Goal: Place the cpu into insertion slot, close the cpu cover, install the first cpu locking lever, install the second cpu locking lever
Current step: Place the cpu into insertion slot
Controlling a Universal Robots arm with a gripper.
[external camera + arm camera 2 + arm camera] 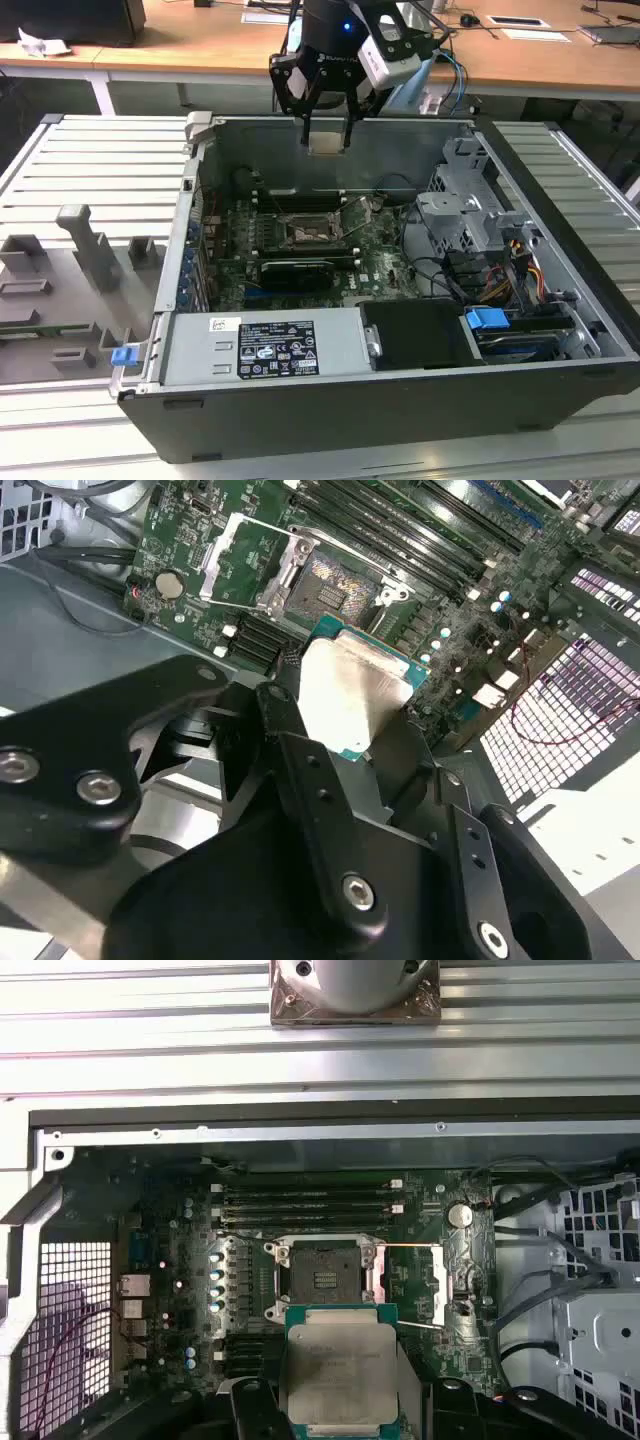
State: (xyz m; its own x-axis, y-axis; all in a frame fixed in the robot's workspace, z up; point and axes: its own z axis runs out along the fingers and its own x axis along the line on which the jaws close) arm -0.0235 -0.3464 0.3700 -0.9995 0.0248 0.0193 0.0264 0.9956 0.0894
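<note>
At the front edge of the exterior view, an open computer case [330, 420] lies on its side on a ribbed metal table [90, 160]. A grey power supply [262, 347] with a white label occupies the nearest corner of the case. A black box [415, 335] and a blue tab [488, 322] sit toward the exterior view's right. On the exterior view's left, grey fixture blocks [90, 250] and a small blue clip [123, 355] rest on the table beside the case.

Farther in, the green circuit board [375, 255] covers the floor of the case. The insertion slot [313, 232] sits near the middle of the board, and its dark contact field is exposed. In the first wrist view, the cover [418, 1285] is swung open and lies beside the slot. Long black empty memory sockets [300, 1200] run just behind the slot. A grey drive cage [470, 210] stands toward the exterior view's right.

At the far wall of the case, the gripper [327, 128] hangs from the arm. Its black fingers [290, 730] are clamped on opposite edges of the chip [327, 142]. The chip is in the air, well apart from the slot and touching nothing else. In both wrist views its pale metal top faces the camera.

Beyond the case, a wooden desk [200, 40] spans the background.
</note>
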